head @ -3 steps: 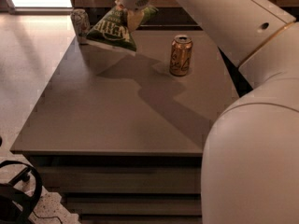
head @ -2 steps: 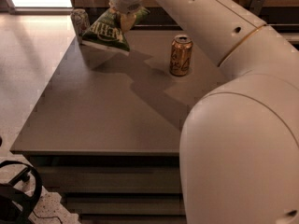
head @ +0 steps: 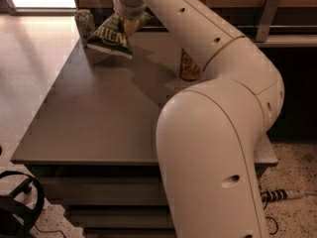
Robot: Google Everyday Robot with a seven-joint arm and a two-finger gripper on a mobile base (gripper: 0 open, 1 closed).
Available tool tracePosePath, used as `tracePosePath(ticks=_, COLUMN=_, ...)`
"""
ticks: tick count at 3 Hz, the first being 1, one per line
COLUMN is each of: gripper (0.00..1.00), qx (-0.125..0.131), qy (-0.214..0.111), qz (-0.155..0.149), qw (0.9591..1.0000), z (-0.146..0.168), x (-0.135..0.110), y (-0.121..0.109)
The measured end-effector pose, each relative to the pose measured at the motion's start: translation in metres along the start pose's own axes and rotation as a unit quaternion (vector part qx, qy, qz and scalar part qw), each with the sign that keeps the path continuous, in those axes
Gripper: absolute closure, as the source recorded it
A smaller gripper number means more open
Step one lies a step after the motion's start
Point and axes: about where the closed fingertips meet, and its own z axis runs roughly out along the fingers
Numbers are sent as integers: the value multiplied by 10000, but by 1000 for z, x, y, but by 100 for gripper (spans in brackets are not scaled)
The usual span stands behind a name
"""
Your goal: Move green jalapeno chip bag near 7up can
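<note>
The green jalapeno chip bag (head: 110, 35) is off the tabletop (head: 94, 113), hanging tilted over the far left corner, shadow under it. 7up can (head: 84, 23) stands just left of it at the far edge; touching or apart, I cannot tell. My fingers (head: 130, 27) are clenched on the bag's upper right end. Gold-brown can (head: 188, 67) stands farther right, partly behind my arm (head: 218, 148).

Glossy plastic hand (head: 128, 27) gripping crinkly chip bag (head: 109, 36), above matt smooth table (head: 94, 118); metallic 7up can (head: 84, 23)
</note>
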Motion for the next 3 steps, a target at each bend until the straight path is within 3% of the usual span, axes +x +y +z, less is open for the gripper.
tracePosePath(ticks=2, gripper=100, qx=-6, qy=-37, qz=169, qw=9999, z=42, x=9, y=-12)
tracePosePath(ticks=3, gripper=85, qx=9, qy=-40, qz=184, qw=9998, z=44, x=10, y=-13)
